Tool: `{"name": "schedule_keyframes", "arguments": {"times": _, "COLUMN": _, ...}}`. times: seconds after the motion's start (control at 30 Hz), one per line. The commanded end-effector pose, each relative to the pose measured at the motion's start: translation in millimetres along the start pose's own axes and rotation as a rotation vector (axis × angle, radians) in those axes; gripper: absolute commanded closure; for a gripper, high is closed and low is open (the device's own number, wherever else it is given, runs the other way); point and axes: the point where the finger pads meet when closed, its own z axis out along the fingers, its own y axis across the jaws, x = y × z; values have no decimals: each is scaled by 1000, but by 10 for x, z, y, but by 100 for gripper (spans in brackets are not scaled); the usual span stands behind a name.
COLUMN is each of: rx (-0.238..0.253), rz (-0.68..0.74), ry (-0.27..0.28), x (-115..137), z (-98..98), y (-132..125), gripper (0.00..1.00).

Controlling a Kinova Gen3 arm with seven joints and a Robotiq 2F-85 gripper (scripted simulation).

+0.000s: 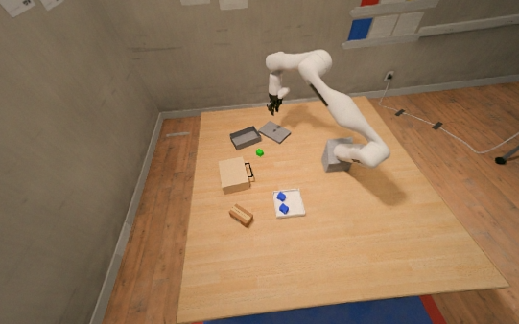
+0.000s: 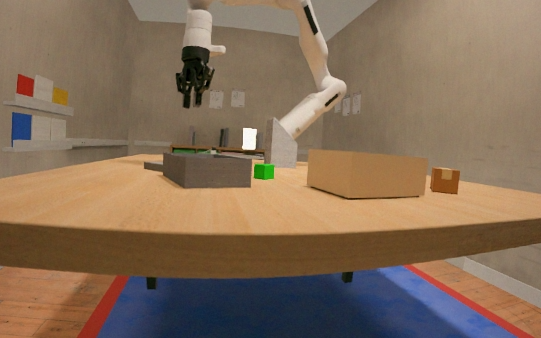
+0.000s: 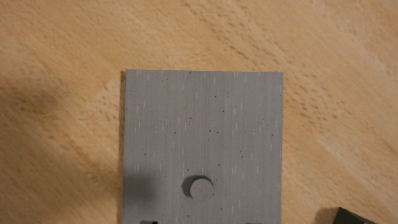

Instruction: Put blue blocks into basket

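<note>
Blue blocks [image 1: 284, 208] — two are visible — lie inside the white basket [image 1: 295, 203], just below the centre of the top view, both toward its left side. Neither appears to hang over the edge.

The arm [image 1: 345, 110] [image 2: 314, 47] rises from its grey base [image 1: 328, 164] [image 2: 282, 155] at centre right of the top view, arches toward the upper middle, then bends so that its last section drops almost straight down. The gripper [image 1: 273, 112] [image 2: 192, 105] [image 3: 201, 222] hangs fingers down, well above the table [image 1: 331, 259] [image 2: 270, 215] [image 3: 325, 35]. Its fingers stand parallel and partly spread, with nothing between them.

Grey and flat, the lid [image 1: 281, 135] [image 2: 153, 165] [image 3: 200, 110] rests on the table at upper centre of the top view, its round knob [image 1: 274, 129] [image 3: 202, 188] facing up at the lower middle of the wrist view. The metal box [image 1: 248, 145] [image 2: 207, 172] [image 3: 352, 218] stands open just left of it.

A green block [image 1: 259, 152] [image 2: 264, 171] sits near the box — outside the basket. Farther down, the light wooden cabinet [image 1: 233, 174] [image 2: 370, 172] turns its black handle [image 1: 251, 172] to the right; its drawer looks shut. A brown carton [image 1: 241, 215] [image 2: 445, 181] lies at lower left of the basket.
</note>
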Motion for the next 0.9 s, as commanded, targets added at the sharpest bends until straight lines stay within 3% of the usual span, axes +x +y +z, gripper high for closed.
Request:
{"name": "schedule_keyframes", "arguments": {"times": 0.0, "rx": 0, "rz": 0, "ry": -2, "x": -6, "z": 20, "y": -1, "gripper": 52}}
{"name": "schedule_keyframes", "arguments": {"times": 0.3, "rx": 0, "rz": 0, "ry": -2, "x": -7, "z": 172, "y": -1, "gripper": 52}}
{"name": "schedule_keyframes", "arguments": {"times": 0.8, "rx": 0, "rz": 0, "ry": -2, "x": -10, "z": 697, "y": -2, "gripper": 52}}
{"name": "schedule_keyframes", "arguments": {"times": 0.87, "rx": 0, "rz": 0, "ry": -2, "x": -10, "z": 697, "y": -2, "gripper": 52}}
